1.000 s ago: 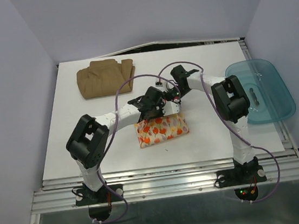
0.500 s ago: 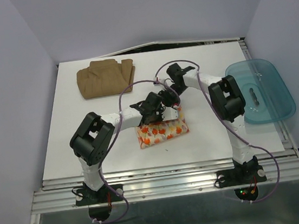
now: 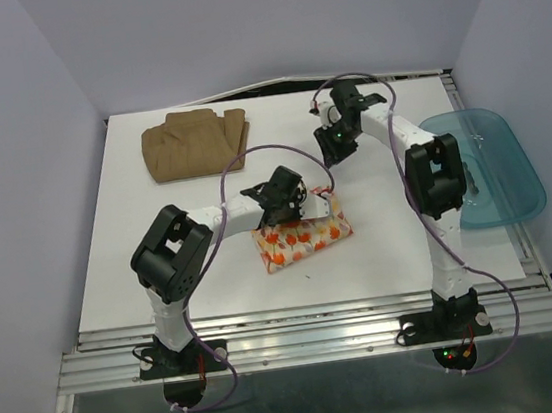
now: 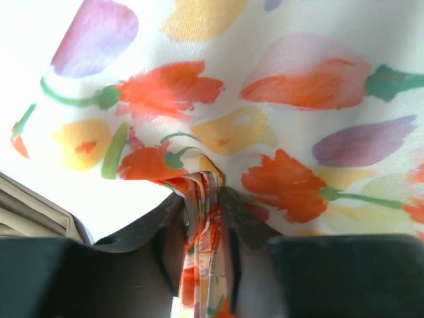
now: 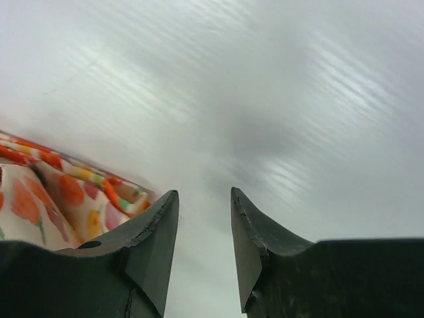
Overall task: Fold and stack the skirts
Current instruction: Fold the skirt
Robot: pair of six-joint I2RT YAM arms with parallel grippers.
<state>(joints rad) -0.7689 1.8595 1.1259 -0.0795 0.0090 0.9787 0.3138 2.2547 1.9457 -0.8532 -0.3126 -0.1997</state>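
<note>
The cream leaf-print skirt (image 3: 298, 240) lies folded into a small rectangle mid-table. My left gripper (image 3: 305, 204) is at its far edge. In the left wrist view a bunched fold of the printed cloth (image 4: 203, 218) stands between the fingers, filling the left gripper (image 4: 201, 191), which is loosening on it. My right gripper (image 3: 330, 143) hovers further back, clear of the skirt. Its jaws are open in the right wrist view (image 5: 204, 196) with only bare table between them, and the printed skirt (image 5: 46, 195) shows at the left. The tan-brown skirt (image 3: 194, 144) lies folded at the back left.
A translucent teal tub (image 3: 499, 174) sits off the table's right edge, beside the right arm. The white table (image 3: 391, 243) ends in a metal rail at the front. Cables loop above both arms.
My right gripper has let go of the printed skirt, opened, and pulled back toward the far right. The left gripper stays at the skirt's far edge, its jaws loosening a little.
</note>
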